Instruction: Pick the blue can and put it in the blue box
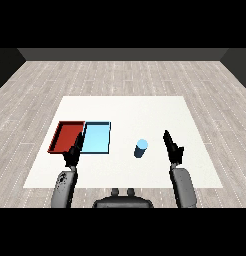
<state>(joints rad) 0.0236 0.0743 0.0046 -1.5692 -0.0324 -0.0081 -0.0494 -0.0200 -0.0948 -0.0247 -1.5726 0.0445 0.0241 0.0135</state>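
Blue can (141, 148) stands upright on the white table (145, 110), bare tabletop all round it, well apart from every table edge. To its left lies the light blue tray (97, 138), edge to edge with the red tray (68, 136), which lies near the table's left edge. Right hand (173, 147) hovers just right of the can, fingers straight, holding nothing. Left hand (73, 152) is at the trays' near edge, fingers straight, empty.
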